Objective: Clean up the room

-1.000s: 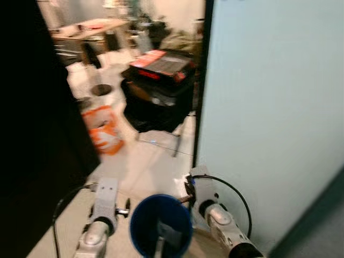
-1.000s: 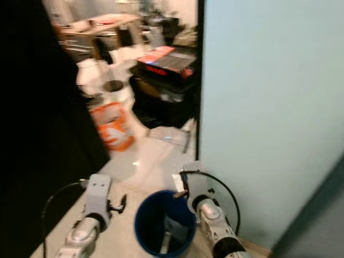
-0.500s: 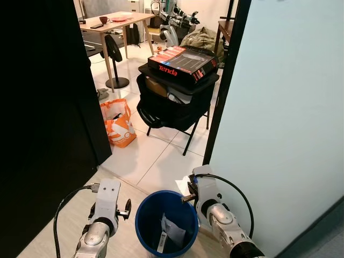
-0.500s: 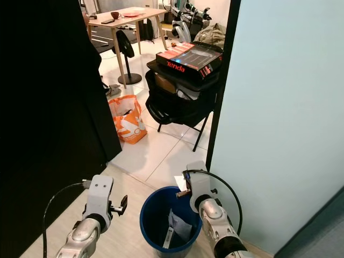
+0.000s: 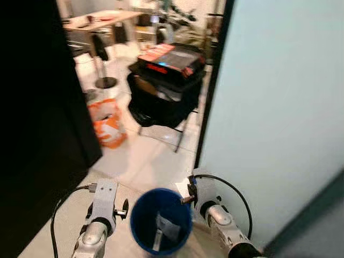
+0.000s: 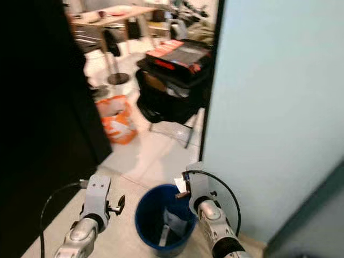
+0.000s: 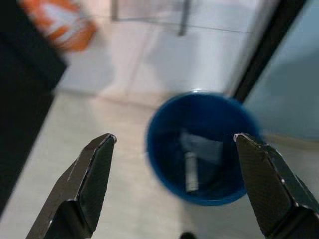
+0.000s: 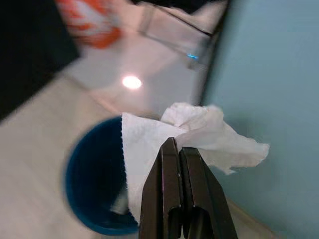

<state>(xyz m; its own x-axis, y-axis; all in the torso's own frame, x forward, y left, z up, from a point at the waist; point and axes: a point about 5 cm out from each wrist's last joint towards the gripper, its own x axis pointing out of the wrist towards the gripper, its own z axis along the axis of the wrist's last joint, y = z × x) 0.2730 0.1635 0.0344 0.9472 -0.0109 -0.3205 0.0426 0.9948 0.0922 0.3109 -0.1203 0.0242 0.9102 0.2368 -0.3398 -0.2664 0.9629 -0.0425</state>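
A round blue plastic waste bin [image 5: 159,220] stands on the pale tiled floor [image 5: 145,161] directly in front of the robot, between its two silver arms. Inside the bin lie a crumpled piece of pale paper and a small light-coloured stick-like item [image 7: 191,172], resting on the bottom.

The right gripper [image 8: 178,149] has its two black fingers pressed together on a crumpled white paper tissue [image 8: 199,137], which hangs above the rim of the bin on the side nearest the pale blue-green wall [image 5: 274,107]. In the head views the tissue appears as a small white scrap at the tip of the right arm, just beside the bin's edge.

The left gripper [image 7: 174,142] is spread wide apart with nothing between its fingers; it hovers on the other side of the bin, with the bin's opening seen between the fingertips in the left wrist view.

Further ahead, past a dark doorway edge, a black folding chair [image 5: 161,105] carries a flat black and red cardboard box [image 5: 171,59] on top. An orange and white carrier bag [image 5: 107,122] sits on the floor near the chair. Beyond these stands a light wooden table [image 5: 99,20], blurred, with small things on its tabletop that cannot be made out.
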